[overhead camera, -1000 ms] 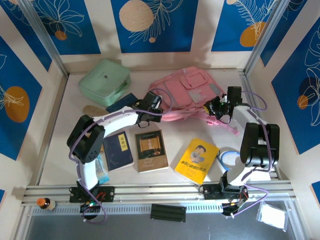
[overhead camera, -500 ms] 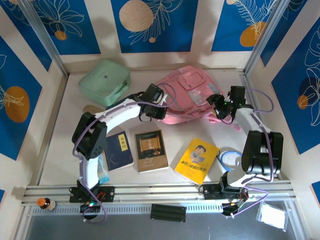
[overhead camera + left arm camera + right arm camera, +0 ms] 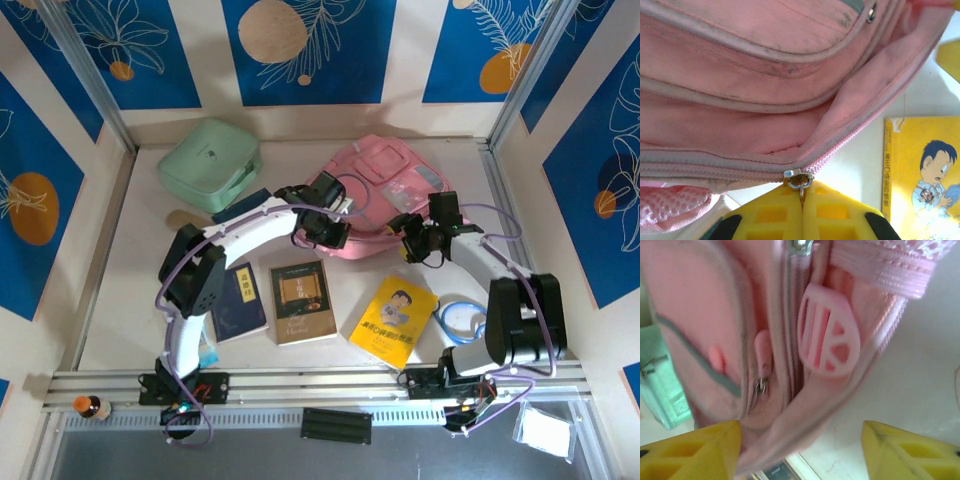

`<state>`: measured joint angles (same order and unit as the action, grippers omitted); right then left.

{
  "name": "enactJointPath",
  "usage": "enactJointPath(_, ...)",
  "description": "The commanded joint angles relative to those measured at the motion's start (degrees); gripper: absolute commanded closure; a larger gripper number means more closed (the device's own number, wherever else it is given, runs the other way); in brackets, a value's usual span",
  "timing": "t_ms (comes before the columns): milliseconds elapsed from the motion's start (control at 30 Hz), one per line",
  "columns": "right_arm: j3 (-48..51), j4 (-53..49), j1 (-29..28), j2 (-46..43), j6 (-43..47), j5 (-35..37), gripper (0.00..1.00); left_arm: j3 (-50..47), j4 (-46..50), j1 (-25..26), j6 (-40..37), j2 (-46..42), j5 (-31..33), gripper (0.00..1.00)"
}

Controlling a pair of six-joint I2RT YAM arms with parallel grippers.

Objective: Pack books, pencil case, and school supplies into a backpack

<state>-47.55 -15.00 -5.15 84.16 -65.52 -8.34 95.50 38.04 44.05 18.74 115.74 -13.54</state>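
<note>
The backpack [image 3: 385, 175] is seen lying on the counter [image 3: 130, 280] at the upper centre of the top view, with the mint-green case [image 3: 210, 165] to its left. The left jaws are pressed together on the metal zipper pull [image 3: 800, 179] at the backpack's lower edge, shown at the bottom centre of the left wrist view. The right jaws are spread apart at the backpack's lower right edge, with pink fabric and a pink plastic buckle [image 3: 827, 330] seen above the gap. Three books are laid in a row below the backpack: a navy book [image 3: 237, 300], a brown book [image 3: 302, 300] and a yellow book [image 3: 395, 320]. A second navy book [image 3: 240, 203] is partly covered by the left arm [image 3: 240, 230].
</note>
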Motion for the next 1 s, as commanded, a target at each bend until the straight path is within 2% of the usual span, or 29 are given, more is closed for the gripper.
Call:
enactJointPath(0,-3.66,1.82,-0.36,5.13,3.63,-0.03,0.41,0.73,1.76,2.41,-0.9,-1.31,-2.68,1.0)
enactJointPath(267,-14.73,4.91,0.29,17.42,17.08,-7.44,0.46,1.27,-0.22,4.73,0.27,-0.14,-5.41,1.0)
enactJointPath(367,-16.28,5.11,1.57,18.78,19.58,-6.81,0.46,3.1,-0.29,4.81,0.8,1.92,-5.61,1.0)
enactJointPath(567,-13.42,-1.64,4.79,12.91,16.17,-5.03,0.42,8.1,0.96,4.71,1.8,6.29,-5.12,1.0)
enactJointPath(633,-10.94,-3.37,4.5,9.98,14.24,-4.53,0.41,9.43,1.48,4.68,2.0,7.26,-5.02,1.0)
enactJointPath(767,-6.6,-2.6,2.3,6.3,10.45,-7.97,0.4,11.65,2.71,4.71,1.96,8.74,-5.09,1.0)
enactJointPath(867,-6.06,-2.84,0.23,6.25,8.3,-8.39,0.4,12.4,3.36,4.62,1.83,9.21,-4.74,1.0)
enactJointPath(967,-6.8,-3.36,-0.97,7.55,7.26,-7.06,0.44,12.47,3.57,4.48,1.83,9.3,-4.64,1.0)
